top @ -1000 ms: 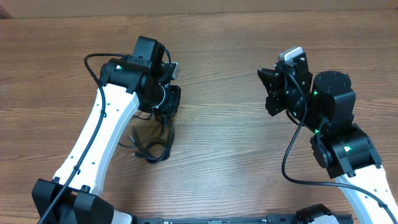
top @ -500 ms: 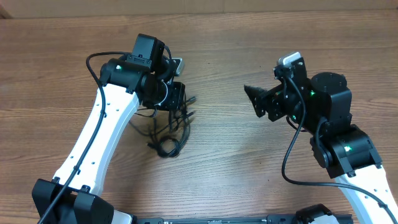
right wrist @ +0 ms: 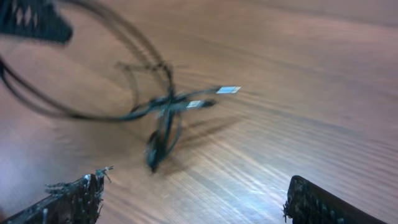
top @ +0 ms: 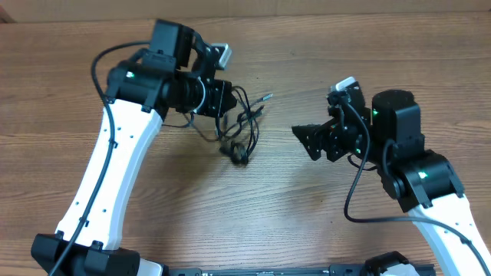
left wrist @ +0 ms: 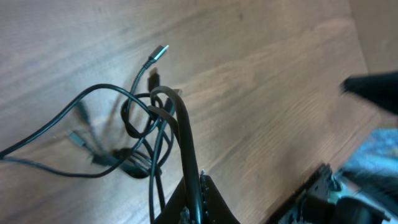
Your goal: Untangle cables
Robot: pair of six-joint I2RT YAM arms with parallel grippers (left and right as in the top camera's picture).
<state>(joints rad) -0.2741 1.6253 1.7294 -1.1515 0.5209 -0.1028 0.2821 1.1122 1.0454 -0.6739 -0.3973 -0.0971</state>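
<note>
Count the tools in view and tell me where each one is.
2. The left tool is at upper left, shut on the cables; the right tool is right of them, open and empty. No others show.

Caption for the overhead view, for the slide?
Left gripper shut on a tangle of thin black cables over the brown wooden table; right gripper open, facing it.

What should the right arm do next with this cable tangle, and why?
Probably ease the right gripper forward to the silvery plug end and close on it: its jaws stand open facing the cables, which the left gripper holds bunched.
</note>
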